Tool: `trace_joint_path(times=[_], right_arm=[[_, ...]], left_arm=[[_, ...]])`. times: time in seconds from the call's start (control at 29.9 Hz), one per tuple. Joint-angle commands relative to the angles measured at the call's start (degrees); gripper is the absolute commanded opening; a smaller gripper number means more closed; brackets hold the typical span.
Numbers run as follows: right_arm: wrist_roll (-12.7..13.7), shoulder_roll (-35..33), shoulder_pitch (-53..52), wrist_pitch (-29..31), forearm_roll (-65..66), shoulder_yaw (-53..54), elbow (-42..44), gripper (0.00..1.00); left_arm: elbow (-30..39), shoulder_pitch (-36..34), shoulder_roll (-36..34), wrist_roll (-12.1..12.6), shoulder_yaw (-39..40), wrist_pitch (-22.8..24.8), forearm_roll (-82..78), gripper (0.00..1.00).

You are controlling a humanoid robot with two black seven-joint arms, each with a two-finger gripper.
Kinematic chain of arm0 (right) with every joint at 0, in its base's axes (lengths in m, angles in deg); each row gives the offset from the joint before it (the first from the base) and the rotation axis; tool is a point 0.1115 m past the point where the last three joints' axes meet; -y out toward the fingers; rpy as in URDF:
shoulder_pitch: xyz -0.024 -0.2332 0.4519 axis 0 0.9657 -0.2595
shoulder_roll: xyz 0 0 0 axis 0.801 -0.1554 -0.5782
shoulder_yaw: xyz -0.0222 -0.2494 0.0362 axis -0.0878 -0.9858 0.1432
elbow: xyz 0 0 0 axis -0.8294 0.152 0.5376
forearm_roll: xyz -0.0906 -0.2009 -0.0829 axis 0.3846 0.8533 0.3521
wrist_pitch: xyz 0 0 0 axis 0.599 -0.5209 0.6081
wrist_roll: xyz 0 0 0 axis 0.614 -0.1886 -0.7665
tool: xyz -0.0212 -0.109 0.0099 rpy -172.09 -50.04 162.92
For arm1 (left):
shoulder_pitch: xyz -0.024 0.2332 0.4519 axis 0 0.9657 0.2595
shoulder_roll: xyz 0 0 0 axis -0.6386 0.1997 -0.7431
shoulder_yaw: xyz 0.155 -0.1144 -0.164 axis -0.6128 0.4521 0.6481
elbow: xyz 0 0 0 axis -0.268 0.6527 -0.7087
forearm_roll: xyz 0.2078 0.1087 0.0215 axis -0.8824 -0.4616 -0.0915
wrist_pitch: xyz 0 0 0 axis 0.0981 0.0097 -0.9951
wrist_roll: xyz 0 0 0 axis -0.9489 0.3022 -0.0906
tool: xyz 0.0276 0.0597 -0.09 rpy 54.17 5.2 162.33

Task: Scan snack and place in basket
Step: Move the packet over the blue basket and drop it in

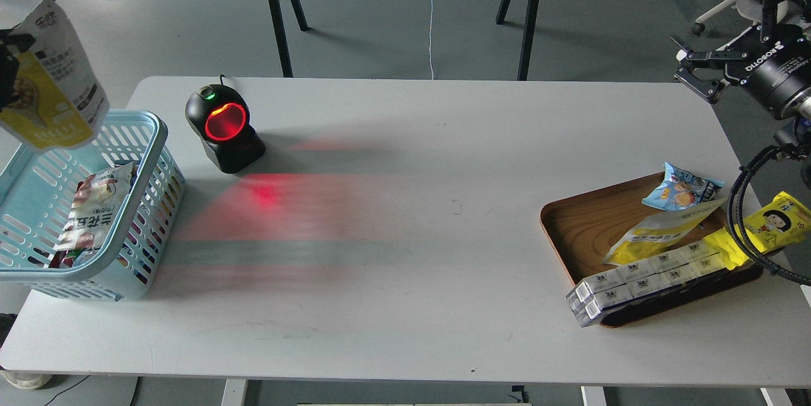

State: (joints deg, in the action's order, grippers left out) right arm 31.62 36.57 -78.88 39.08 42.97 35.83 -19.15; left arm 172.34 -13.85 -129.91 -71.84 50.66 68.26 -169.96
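The snack (54, 80), a small yellow-and-white pouch with a round nut picture, hangs in the air at the far left edge, above the far left corner of the light blue basket (154, 140). Only a dark sliver of my left gripper (5, 70) shows at the frame edge, gripping the pouch's left side. The rest of that arm is out of view. My right gripper (694, 74) is open and empty, raised beyond the table's far right corner.
A black scanner (223, 129) with a glowing red window stands right of the basket and casts red light on the table. The basket holds other packets (89, 213). A brown wooden tray (573, 228) at the right holds a larger yellow pouch (659, 230), a blue packet (681, 189), a long white box (646, 280) and a yellow cartoon-face wrapper (770, 222).
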Motion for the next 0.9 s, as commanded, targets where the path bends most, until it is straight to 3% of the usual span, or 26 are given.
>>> trace_joint_path(times=[0.0, 0.33, 0.6, 0.7, 0.77, 0.87], right_arm=[[0.00, 0.08, 0.01, 0.00, 0.09, 0.00, 0.00, 0.98], [0.00, 0.08, -0.26, -0.08, 1.23, 0.09, 0.00, 0.98], [0.00, 0.17, -1.05, -0.61, 1.23, -0.08, 0.00, 0.98], [0.00, 0.17, -1.05, -0.61, 1.23, -0.08, 0.00, 0.98], [0.00, 0.17, -1.14, -0.61, 1.23, -0.08, -0.09, 0.98], [0.00, 0.17, -1.05, -0.61, 1.32, -0.08, -0.09, 0.98]], left_arm=[[-1.92, 0.00, -3.80, -0.30, -5.83, -6.80, 0.08, 0.04], [-2.46, 0.00, -6.97, -0.12, -11.91, -14.72, 2.45, 0.03], [-2.46, 0.00, -6.53, -0.04, -12.17, -15.25, 2.80, 0.07], [-2.46, 0.00, -5.83, 0.58, -12.09, -15.87, 5.87, 0.32], [-2.54, -0.18, -4.61, 0.67, -12.00, -16.74, 9.12, 0.63], [-2.72, -0.53, -2.32, 1.45, -11.47, -18.07, 14.65, 0.89]])
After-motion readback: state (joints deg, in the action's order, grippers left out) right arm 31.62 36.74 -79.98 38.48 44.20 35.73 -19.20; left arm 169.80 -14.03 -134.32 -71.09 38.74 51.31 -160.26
